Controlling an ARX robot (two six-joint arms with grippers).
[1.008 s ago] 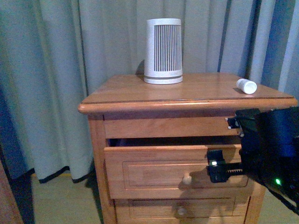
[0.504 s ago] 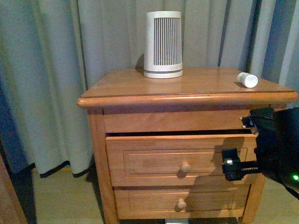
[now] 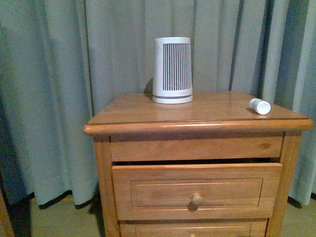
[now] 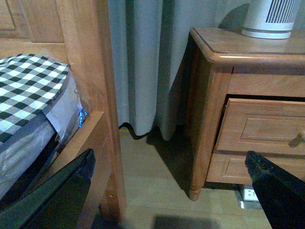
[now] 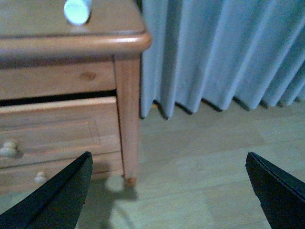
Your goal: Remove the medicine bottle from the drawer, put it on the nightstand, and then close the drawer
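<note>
The small white plastic medicine bottle [image 3: 259,106] lies on its side near the right-hand edge of the orange-brown wooden nightstand [image 3: 197,126], well apart from the big white ribbed tapered appliance [image 3: 172,70] standing upright toward the back of the top. The upper drawer [image 3: 196,190], with its panelled front and round wooden knob [image 3: 196,199], sits almost home, though a dark slit shows above its front panel and the panel seems to stand a touch proud of the frame, so I would judge the closing not quite finished. Neither arm shows from the front. From its own wrist camera the left gripper [image 4: 171,191] has its two dark fingers spread wide with nothing between them, hanging low beside a wooden bed frame [image 4: 90,95] with a black-and-white checked cover [image 4: 28,90] on it, well off from the cabinet. The right gripper [image 5: 167,191] is likewise splayed and empty, above the pale floor [image 5: 200,167] by the grey curtain [image 5: 219,52], near the nightstand's right front leg. The risks from here look modest but real: the bottle is a cylinder resting on its side close to the rounded edge, so a firm shove to seat the drawer could jar the cabinet and set it rolling off; and a push landing off-centre, away from the knob, might skew the drawer so it binds short of shut.
</note>
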